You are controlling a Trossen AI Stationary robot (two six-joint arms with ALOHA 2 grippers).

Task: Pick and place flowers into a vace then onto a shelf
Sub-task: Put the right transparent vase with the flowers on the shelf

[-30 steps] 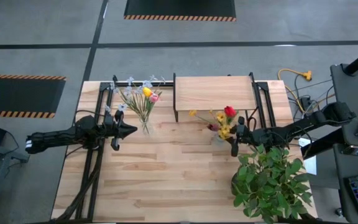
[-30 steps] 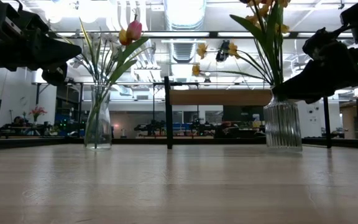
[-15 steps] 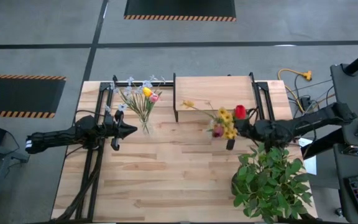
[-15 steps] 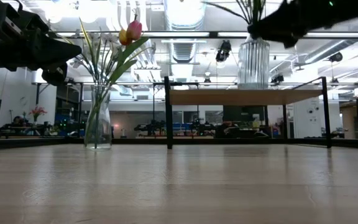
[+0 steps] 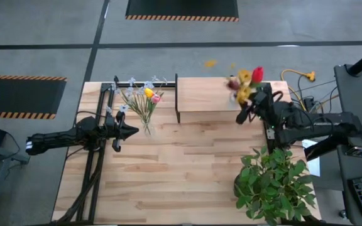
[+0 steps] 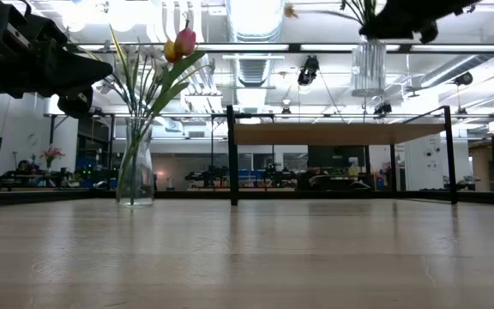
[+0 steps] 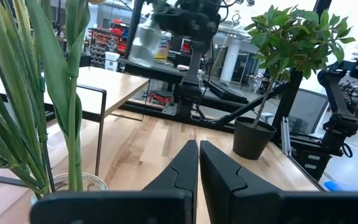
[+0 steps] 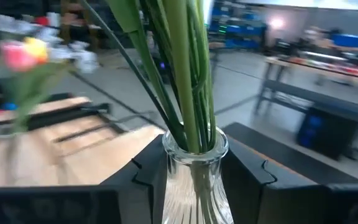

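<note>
while above the shelf (image 5: 207,94), vase (image 8: 191,180) sits between right pincer (image 8: 191,171) fingers.

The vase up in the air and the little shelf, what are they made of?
The vase in the right gripper looks like clear ribbed glass: the stems show through it. The shelf seems a pale wood board, matte and grainy, on thin black legs, probably metal.

A ribbed glass vase (image 6: 368,67) of red and yellow flowers (image 5: 247,83) hangs in the air above the wood shelf (image 5: 207,94). Another vase (image 6: 135,172) of flowers (image 5: 141,98) stands upright on the table beside the shelf.
</note>
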